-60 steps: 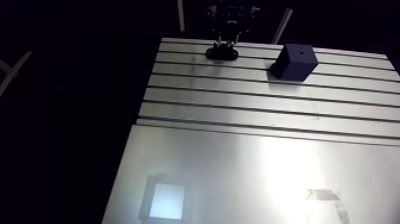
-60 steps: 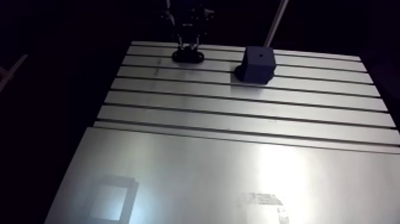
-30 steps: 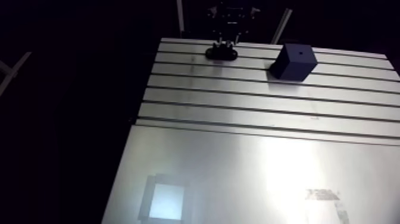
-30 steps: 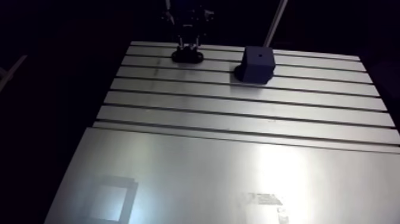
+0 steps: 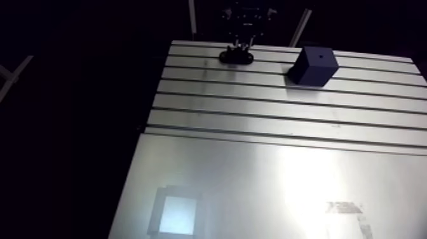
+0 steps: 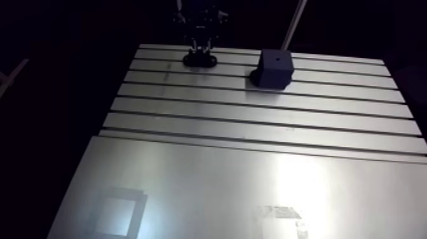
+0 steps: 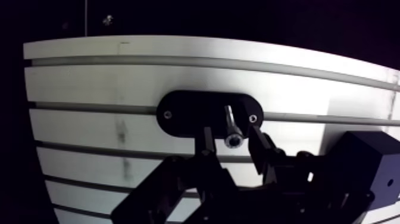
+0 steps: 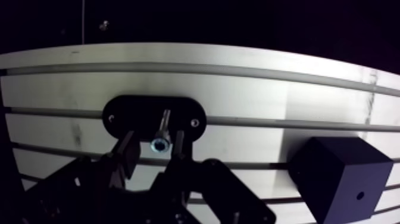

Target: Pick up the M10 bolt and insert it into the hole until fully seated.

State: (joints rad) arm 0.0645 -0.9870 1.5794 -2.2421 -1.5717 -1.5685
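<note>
Wrist view puts the M10 bolt right between my two fingers, standing upright in a black oval holder on the slotted aluminium table, its socket head facing up toward me. My gripper is released: the jaws straddle the bolt with a sliver of bright table showing on each side of the head, so nothing is grasped yet. I judge the step in hand to be the pick itself, with the insertion not yet begun. The next move calls for closing squarely on the bolt just under the head, then lifting straight up so the shank clears the holder without tipping, before carrying it across to the dark block that sits well apart from the holder on the same table. By count, I see one bolt, one oval holder with two small screws in its ends, and one block with one small round hole in its face. The arm view shows the same few things at the table's far edge and nothing more on it.
</note>
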